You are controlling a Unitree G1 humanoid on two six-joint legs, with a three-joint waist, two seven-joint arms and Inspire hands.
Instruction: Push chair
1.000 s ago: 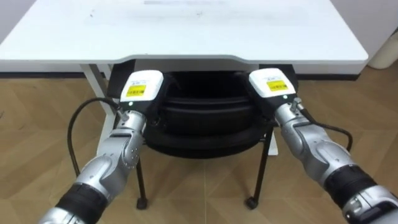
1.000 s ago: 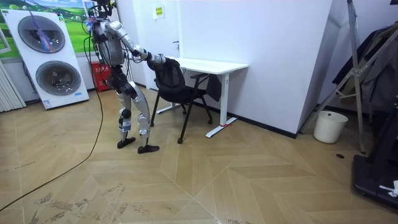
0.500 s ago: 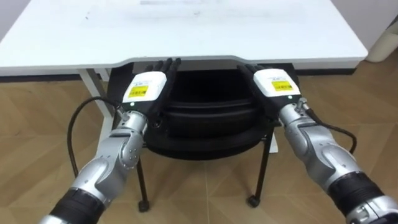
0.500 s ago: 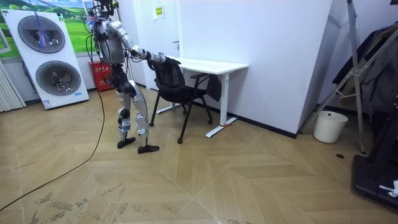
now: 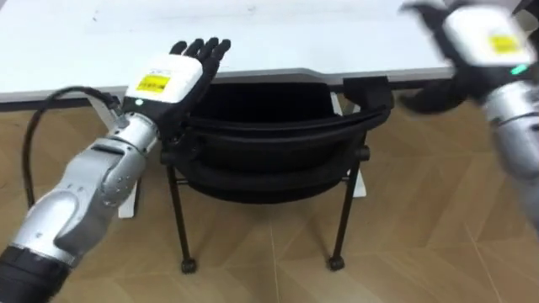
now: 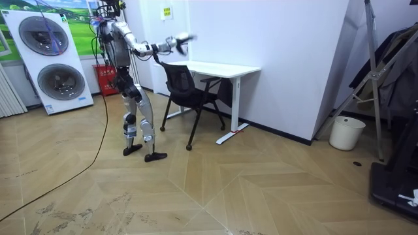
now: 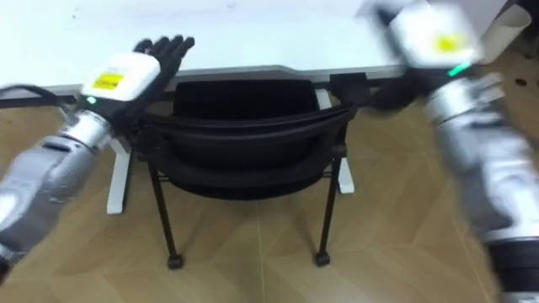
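The black chair (image 5: 268,139) stands with its seat under the white desk (image 5: 278,38), its backrest toward me. My left hand (image 5: 173,74) hovers over the backrest's left corner, fingers straight, apart from it. My right hand (image 5: 473,40) is raised high at the right, clear of the chair and blurred by motion, its fingers spread. From the room view I stand behind the chair (image 6: 186,91) with both arms stretched forward above it, my hands (image 6: 175,43) over the desk's (image 6: 225,68) near edge.
White desk legs (image 5: 128,189) flank the chair. Wooden floor lies around it. A wall runs behind the desk. Two washing machines (image 6: 49,62) stand behind me at the room view's left. A white bin (image 6: 346,132) sits far right.
Both hands have come off the chair's backrest and risen; the right one swung up and to the right. The eye views have shifted as well.
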